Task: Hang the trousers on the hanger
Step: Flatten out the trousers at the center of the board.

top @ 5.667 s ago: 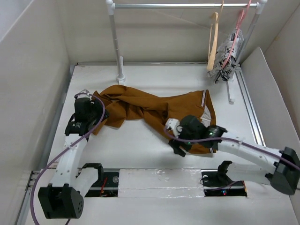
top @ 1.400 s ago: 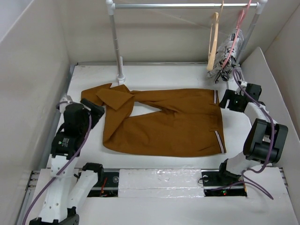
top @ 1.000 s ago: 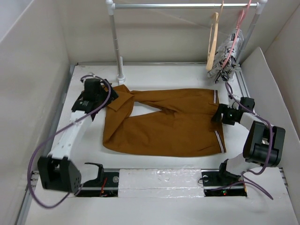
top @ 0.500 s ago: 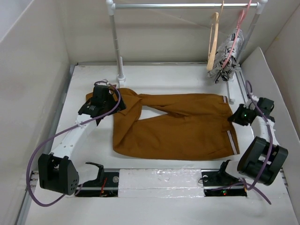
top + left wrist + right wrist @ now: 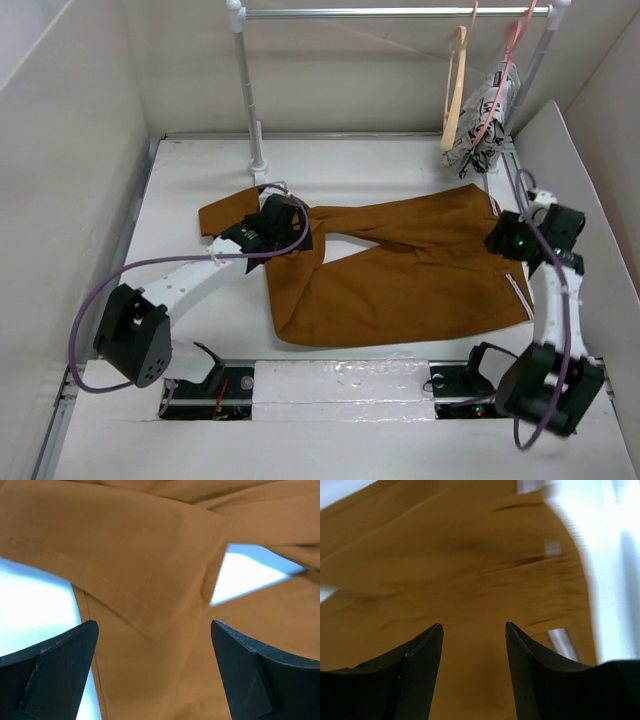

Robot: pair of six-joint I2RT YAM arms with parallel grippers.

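Observation:
The rust-brown trousers point(image 5: 400, 280) lie spread flat on the table, waistband to the right, legs to the left. My left gripper point(image 5: 278, 226) hovers open over the leg ends; in the left wrist view the gripper point(image 5: 152, 626) has its jaws wide apart above the fabric point(image 5: 150, 565). My right gripper point(image 5: 510, 241) is open at the waistband; the right wrist view shows the gripper point(image 5: 473, 626) over brown cloth point(image 5: 470, 565) with the striped trim point(image 5: 561, 641) to the right. The tan wooden hanger point(image 5: 455, 88) hangs on the rail at the back right.
A pink hanger with black-and-white patterned cloth point(image 5: 487, 112) hangs beside the wooden one. The rack's white post point(image 5: 248, 95) stands at the back centre, its rail point(image 5: 390, 12) across the top. White walls enclose the table point(image 5: 380, 165); a slanted panel point(image 5: 575, 190) is at the right.
The trousers have slid to the right and lie flatter. My left gripper has moved right, from the table's left side onto the leg ends. My right gripper has moved right and back, to the waistband.

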